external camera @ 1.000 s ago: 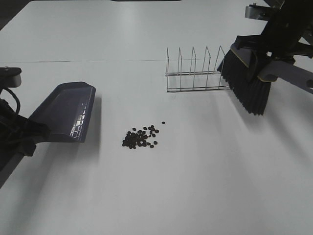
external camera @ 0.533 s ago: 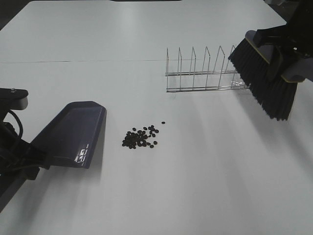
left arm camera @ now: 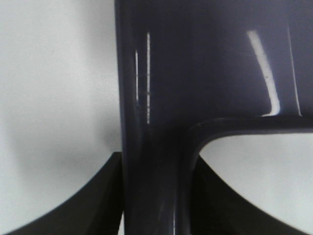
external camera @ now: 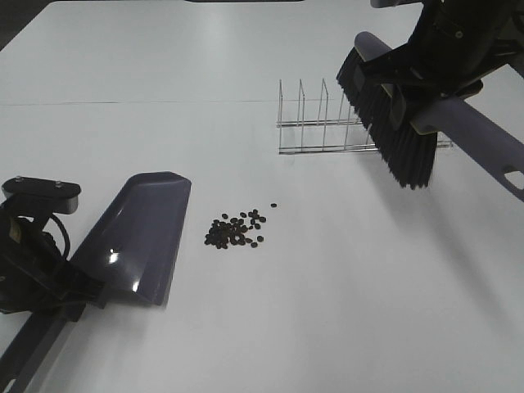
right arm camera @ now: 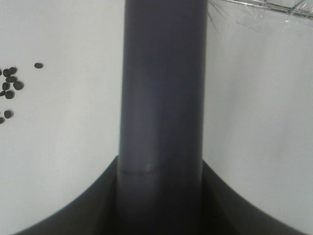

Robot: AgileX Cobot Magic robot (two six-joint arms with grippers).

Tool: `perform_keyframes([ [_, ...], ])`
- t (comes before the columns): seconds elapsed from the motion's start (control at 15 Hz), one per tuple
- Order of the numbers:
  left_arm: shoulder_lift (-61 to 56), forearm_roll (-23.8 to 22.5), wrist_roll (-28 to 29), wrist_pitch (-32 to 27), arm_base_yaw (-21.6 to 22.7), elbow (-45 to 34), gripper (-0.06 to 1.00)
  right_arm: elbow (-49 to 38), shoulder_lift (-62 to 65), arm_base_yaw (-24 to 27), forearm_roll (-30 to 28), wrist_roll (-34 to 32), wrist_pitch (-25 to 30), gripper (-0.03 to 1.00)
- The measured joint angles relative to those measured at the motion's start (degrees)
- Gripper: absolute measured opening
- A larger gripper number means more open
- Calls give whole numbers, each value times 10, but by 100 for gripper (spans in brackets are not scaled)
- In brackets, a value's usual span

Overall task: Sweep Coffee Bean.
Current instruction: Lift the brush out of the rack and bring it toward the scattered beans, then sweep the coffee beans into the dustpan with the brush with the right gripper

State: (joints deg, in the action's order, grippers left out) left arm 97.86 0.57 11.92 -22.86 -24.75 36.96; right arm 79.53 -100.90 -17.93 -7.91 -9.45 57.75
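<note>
**A:** What is seen to have changed?

**B:** The grey-purple plastic dustpan (external camera: pixel 146 233), clamped by its handle in the left pincer (external camera: pixel 72 288), has been brought forward and inward. Its long lip is now turned toward the small dark oval coffee beans (external camera: pixel 237 231) and lies just beside them, not touching. The beans themselves are not disturbed. They lie in one loose heap on the white table (external camera: pixel 327 319), with a few strays at the far side.

**A:** And on the other side?

**B:** The black-bristled brush with the grey-purple handle (external camera: pixel 391 131) is gripped tight at the handle by the right pincer (external camera: pixel 430 94). It has been swung back inward and is held high, bristles down, over the thin metal wire rack (external camera: pixel 315 123). No bean is touched.

**A:** What is meant by that for the task?

**B:** The dustpan is judged to be set as the catcher, and the sweep itself is not begun. The brush is to be lowered on the right of the heap and drawn toward the lip.

**A:** Is room left for that?

**B:** Bare table is left open between heap and brush, and in front. The rack stands behind the heap, well apart from it, yet close under the bristles, so a snag is to be guarded against on the way down. Whether the lip is pressed flat on the table cannot be told; beans could be pushed under any gap. The table edges are well apart from the heap.
</note>
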Motion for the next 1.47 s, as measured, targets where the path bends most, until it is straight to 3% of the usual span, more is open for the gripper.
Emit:
perform_keyframes([
  [0.4, 67, 8, -6, -7, -7, 53, 32, 0, -55, 0, -33, -8, -11, 33],
  [0.67, 90, 3, 44, -37, -51, 90, 32, 0, -79, -9, -72, -9, -10, 33],
  [0.87, 100, -14, 68, -68, -56, 114, 32, 0, -85, -13, -74, -9, -9, 33],
  [1.13, 121, -90, 115, -104, -58, 138, 32, 0, -85, -19, -85, -29, -9, 33],
  [1.47, 127, -122, 133, -108, -58, 141, 32, 0, -115, -77, -128, -69, 13, 33],
])
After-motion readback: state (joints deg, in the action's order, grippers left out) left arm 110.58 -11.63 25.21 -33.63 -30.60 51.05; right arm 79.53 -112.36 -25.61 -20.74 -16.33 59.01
